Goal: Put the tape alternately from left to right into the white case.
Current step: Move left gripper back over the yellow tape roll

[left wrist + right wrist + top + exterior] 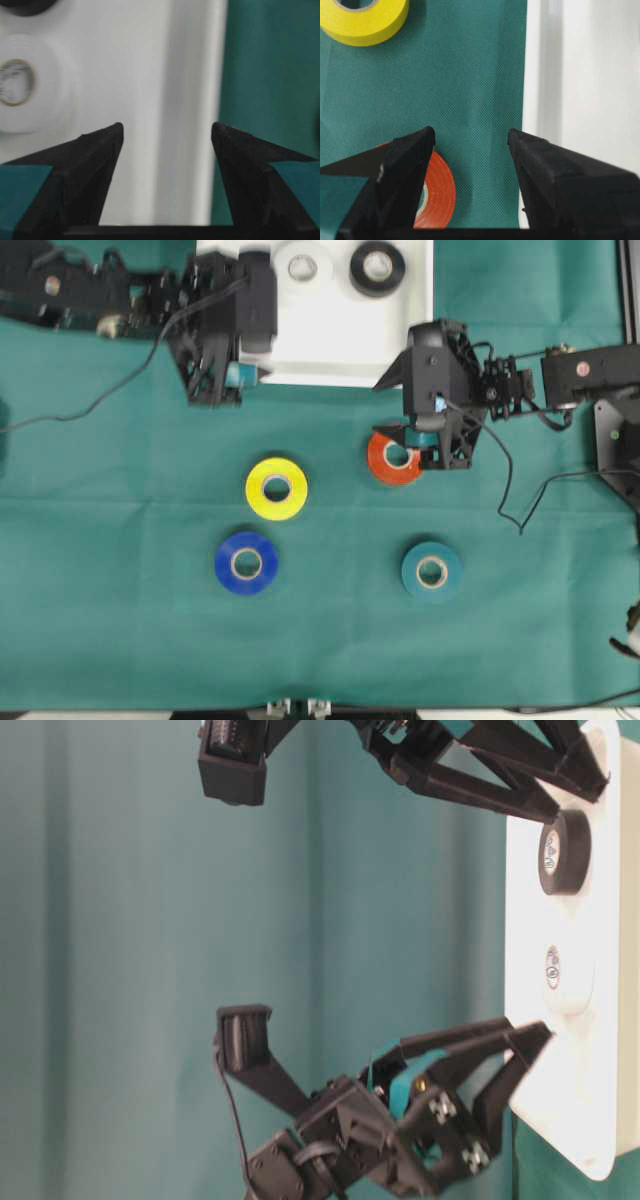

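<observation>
White case (340, 340): at the far edge of the green worktop (120, 540), centre. All places below are given from it.

Inside the case:
- White tape roll (303, 267), lying flat, far part.
- Black tape roll (377, 267), lying flat, just beside the white roll on its right.

On the worktop, outside the case:
- Orange tape roll (388, 462), near the case's front right corner, flat, partly covered by the right gripper.
- Yellow tape roll (277, 488), in front of the case, left of the orange roll.
- Blue tape roll (246, 562), further from the case, beyond the yellow roll.
- Teal tape roll (431, 571), further from the case, beyond the orange roll.

Grippers:
- Left gripper (167, 137): over the case's near left rim, jaws spread wide, nothing between them.
- Right gripper (471, 137): just off the case's front right edge, above the orange roll, jaws apart, holding nothing; one fingertip (412, 145) overlaps the roll's edge in the wrist view.
</observation>
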{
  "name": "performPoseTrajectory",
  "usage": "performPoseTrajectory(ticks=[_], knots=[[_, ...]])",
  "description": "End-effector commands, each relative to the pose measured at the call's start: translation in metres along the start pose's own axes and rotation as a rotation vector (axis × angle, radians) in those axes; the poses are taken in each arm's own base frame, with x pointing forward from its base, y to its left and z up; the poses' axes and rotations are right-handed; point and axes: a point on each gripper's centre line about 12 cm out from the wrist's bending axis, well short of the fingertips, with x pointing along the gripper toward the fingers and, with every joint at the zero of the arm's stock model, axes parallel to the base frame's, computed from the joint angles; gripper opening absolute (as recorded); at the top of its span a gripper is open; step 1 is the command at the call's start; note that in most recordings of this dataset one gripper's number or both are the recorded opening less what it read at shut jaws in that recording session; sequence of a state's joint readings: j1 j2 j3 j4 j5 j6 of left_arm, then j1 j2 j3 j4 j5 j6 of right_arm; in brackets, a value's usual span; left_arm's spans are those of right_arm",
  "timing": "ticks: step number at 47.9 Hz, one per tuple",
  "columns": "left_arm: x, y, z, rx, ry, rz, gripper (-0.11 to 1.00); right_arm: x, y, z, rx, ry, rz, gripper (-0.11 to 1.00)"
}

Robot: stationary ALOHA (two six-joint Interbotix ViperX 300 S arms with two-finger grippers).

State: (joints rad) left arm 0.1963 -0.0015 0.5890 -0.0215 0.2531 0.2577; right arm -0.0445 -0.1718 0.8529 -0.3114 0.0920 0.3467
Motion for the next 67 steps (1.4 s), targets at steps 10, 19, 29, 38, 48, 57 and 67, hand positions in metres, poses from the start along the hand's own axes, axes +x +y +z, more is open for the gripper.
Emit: performPoseTrajectory(ticks=[10, 19, 29, 38, 48, 57, 67], knots=[[-0.015, -0.040, 0.007, 0.027, -0.037, -0.067, 0.96, -0.003, 0.001, 0.010, 0.001, -0.033, 0.005, 0.68], [-0.014, -0.059, 0.003, 0.013, -0.025, -0.102, 0.96, -0.003, 0.001, 0.009, 0.000, -0.030, 0.004, 0.68], [-0.013, -0.065, -0.004, -0.006, -0.005, -0.113, 0.96, -0.003, 0.001, 0.010, 0.000, -0.033, 0.005, 0.68], [-0.013, -0.064, -0.004, -0.006, -0.006, -0.112, 0.96, -0.003, 0.001, 0.010, 0.003, -0.035, 0.005, 0.68], [-0.012, -0.065, -0.006, -0.006, 0.000, -0.113, 0.96, -0.004, 0.011, 0.014, -0.014, -0.044, 0.027, 0.68], [-0.011, -0.065, -0.006, -0.006, 0.001, -0.113, 0.96, -0.005, 0.024, 0.014, -0.026, -0.043, 0.055, 0.68], [-0.010, -0.065, -0.006, -0.006, 0.003, -0.113, 0.95, -0.006, 0.043, 0.010, 0.017, -0.030, 0.098, 0.68]])
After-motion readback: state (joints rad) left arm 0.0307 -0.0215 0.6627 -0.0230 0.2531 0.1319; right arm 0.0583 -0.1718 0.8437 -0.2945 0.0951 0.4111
